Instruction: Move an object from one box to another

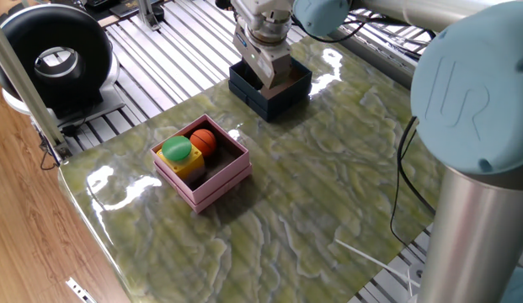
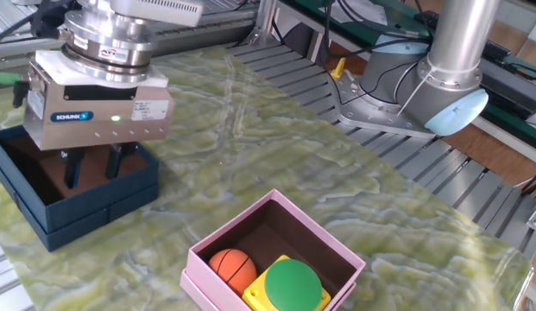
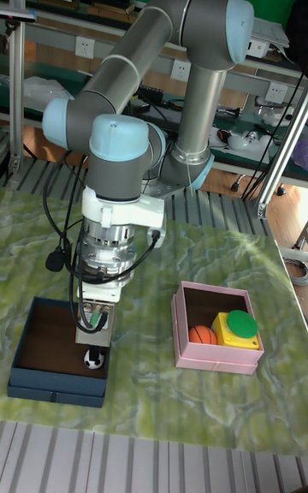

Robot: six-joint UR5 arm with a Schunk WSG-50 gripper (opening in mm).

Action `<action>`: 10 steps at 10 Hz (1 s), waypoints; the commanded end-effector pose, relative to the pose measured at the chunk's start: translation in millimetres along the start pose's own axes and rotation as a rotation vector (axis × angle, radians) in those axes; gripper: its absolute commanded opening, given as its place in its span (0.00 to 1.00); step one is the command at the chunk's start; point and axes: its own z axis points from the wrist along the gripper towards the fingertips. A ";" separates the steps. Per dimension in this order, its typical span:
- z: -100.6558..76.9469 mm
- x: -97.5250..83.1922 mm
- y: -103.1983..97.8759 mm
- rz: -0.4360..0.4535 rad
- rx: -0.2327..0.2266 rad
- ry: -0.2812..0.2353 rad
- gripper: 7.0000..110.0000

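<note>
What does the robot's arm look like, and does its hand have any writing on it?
The arm is made of thick grey tubes with light-blue caps at the joints. Black cables hang beside it. The gripper has a boxy silver body with a blue SCHUNK label, a small green light, and two thin dark fingers.
</note>
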 end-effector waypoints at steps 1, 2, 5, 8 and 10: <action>2.6 -0.9 0.7 0.000 0.001 -0.014 0.36; 2.8 -0.4 1.5 -0.001 -0.002 -0.013 0.36; 2.0 1.5 4.6 -0.010 -0.013 -0.010 0.36; 0.9 0.5 17.7 -0.046 -0.064 -0.019 0.36; -2.2 4.4 24.7 -0.084 -0.089 -0.016 0.36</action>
